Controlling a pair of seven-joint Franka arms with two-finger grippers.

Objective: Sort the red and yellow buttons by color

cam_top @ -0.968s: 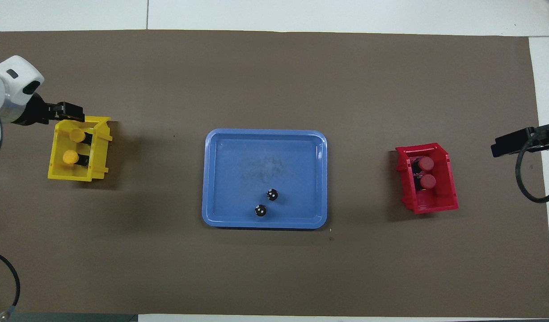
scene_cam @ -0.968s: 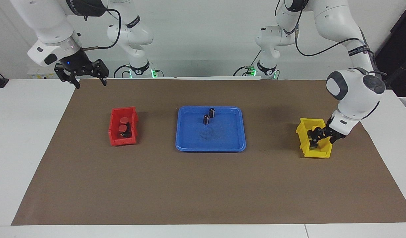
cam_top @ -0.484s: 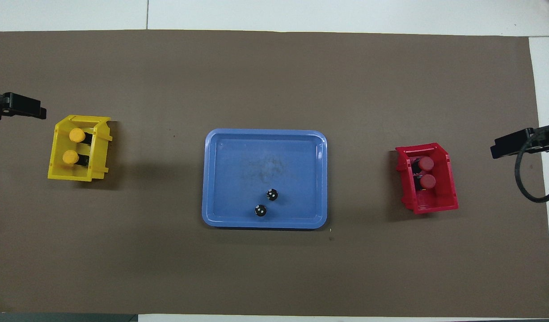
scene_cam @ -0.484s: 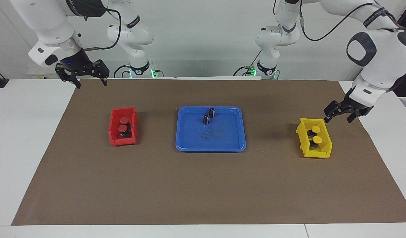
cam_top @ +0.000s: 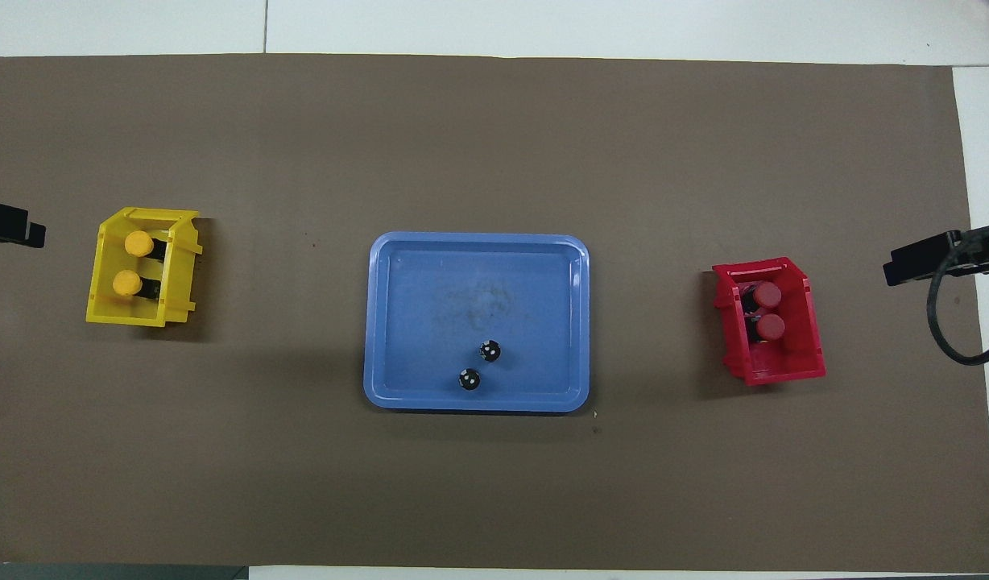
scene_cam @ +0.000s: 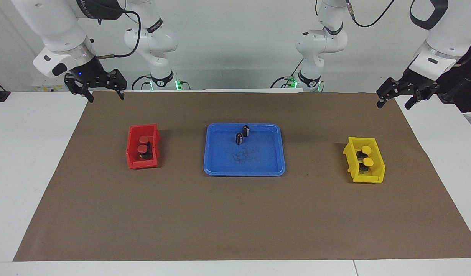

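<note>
Left claw [scene_cam: 396, 96]: raised over desk edge at left arm's end, spread wide, holding nothing. Right claw [scene_cam: 94, 89]: raised over mat corner at right arm's end, also spread, nothing in it; left arm moving, right arm waiting.

Yellow buttons [scene_cam: 366, 156]: two, inside yellow bin [scene_cam: 377, 177]. Red buttons [scene_cam: 143, 144]: two, inside red bin [scene_cam: 142, 163]. Sorting looks done.

Blue tray [scene_cam: 220, 168] between bins carries two capless black cylinders [scene_cam: 242, 135].

Handling, by judgement: buttons light, rigid, smooth cap likely slippery; pinch stubby black body below cap.

Look: round flat caps, dark bodies.
</note>
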